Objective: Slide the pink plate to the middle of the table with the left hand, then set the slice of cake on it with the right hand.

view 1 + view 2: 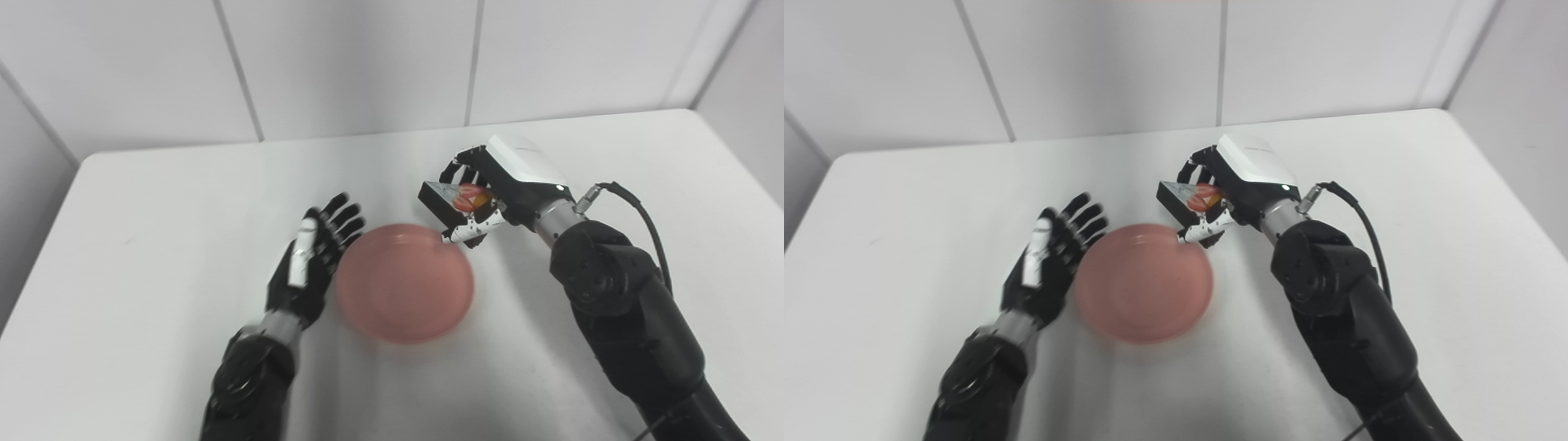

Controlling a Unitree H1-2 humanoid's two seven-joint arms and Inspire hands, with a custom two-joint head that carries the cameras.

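You have a white table [184, 202] filling most of both head views, with pale wall panels [343, 61] standing behind its far edge.

Your right arm [618, 306] comes in from the lower right, bulky and black, with a black cable [643, 214] looping off the wrist. Your left arm [251, 380] enters from the bottom left, shorter in the picture and lying low over the table.

The pink plate [404, 282] sits on the table near the middle, between your two hands. Its outline is smeared, so you cannot read its rim sharply.

Your left hand [312, 263] is just beside the plate's left edge, palm turned toward it, fingers stretched out and spread, holding nothing. Whether the fingertips touch the rim you cannot tell because of the blur.

Your right hand [490, 196] is beyond the plate's far right edge, its white back plate facing up, with fingers and thumb closed on the slice of cake [453, 199]. The slice is a dark wedge with a pale top and a red and orange topping, tipped toward the plate. The thumb tip is level with the plate's far rim in the picture; the slice itself is off the plate, and whether it clears the table you cannot tell.
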